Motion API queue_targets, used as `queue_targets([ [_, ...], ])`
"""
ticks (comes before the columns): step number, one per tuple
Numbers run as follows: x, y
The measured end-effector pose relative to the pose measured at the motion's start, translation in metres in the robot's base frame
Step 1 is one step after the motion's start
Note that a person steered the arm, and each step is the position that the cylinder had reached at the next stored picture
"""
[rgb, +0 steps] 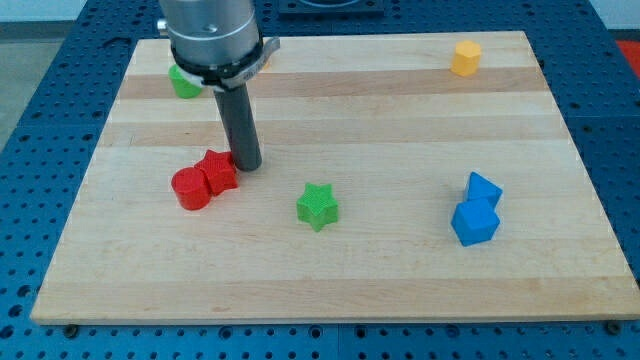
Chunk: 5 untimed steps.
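Note:
My tip (248, 165) rests on the wooden board (400, 280), left of centre, touching or almost touching the right side of a red star-like block (219, 172). A red cylinder (190, 189) sits against that red block on its lower left. A green star (318, 206) lies apart, to the lower right of the tip. Behind the rod's housing at the view's top left, a green block (184, 82) is partly hidden.
Two blue blocks sit together at the right: a blue cube (474, 222) with another blue block (483, 188) just above it. A yellow block (465, 58) stands near the board's top right corner. A blue perforated table surrounds the board.

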<state>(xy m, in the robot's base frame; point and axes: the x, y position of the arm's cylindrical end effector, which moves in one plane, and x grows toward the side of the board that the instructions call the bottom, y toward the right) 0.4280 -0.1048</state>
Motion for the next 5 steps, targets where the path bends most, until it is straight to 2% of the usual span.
queue_targets([
  [2, -0.033, -0.005],
  [5, -0.04, -0.021],
])
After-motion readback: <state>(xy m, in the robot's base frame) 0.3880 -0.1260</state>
